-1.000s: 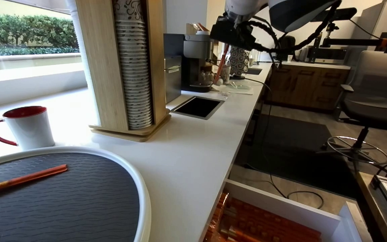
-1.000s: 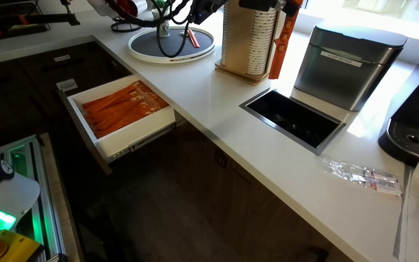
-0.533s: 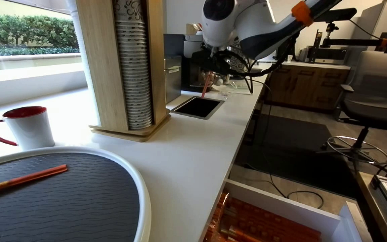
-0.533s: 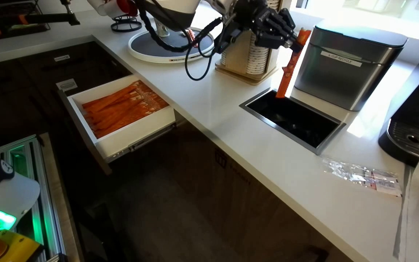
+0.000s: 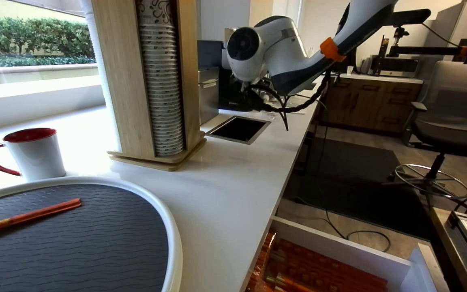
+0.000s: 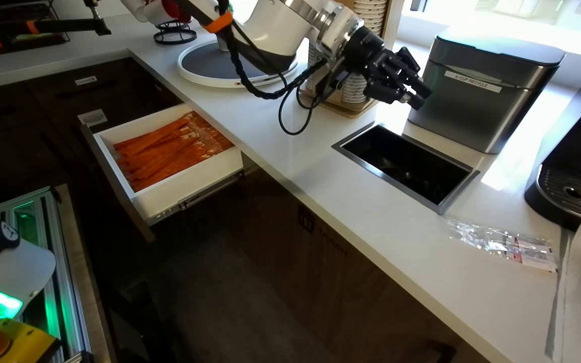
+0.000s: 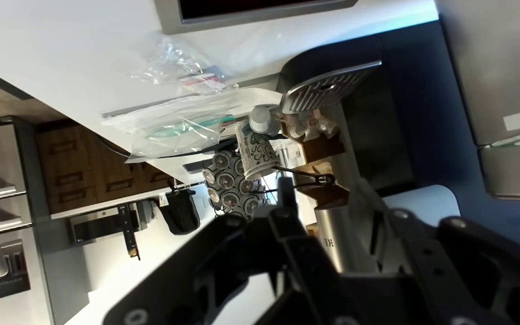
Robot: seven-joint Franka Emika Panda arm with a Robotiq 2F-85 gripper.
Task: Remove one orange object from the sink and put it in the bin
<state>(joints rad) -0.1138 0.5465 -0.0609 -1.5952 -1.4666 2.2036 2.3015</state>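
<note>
I have the black two-fingered pincer (image 7: 322, 189) parted, a plain gap between its fingers and nothing in it. Below its tips sits a black rectangular basin with a steel rim (image 6: 385, 176), sunk in a glossy white countertop (image 6: 315, 164); straight below or not, I can't tell. A bunch of flat orange-red strips (image 6: 169, 148) lies in an open white-walled drawer (image 6: 189, 182), lower than the pincer and well behind it; another flat orange-red strip (image 5: 26, 217) rests on a round dark-grey turntable (image 5: 95, 247), also behind. I take the basin for the drop place, whichever name the task gives it, and judge the placing done: the task's strip is probably inside, where it is too dark to confirm. Next I should back the pincer away, clear of the brushed-steel box labelled K-CUP RECYCLE (image 6: 464, 113) near its tips, then look into the basin
</note>
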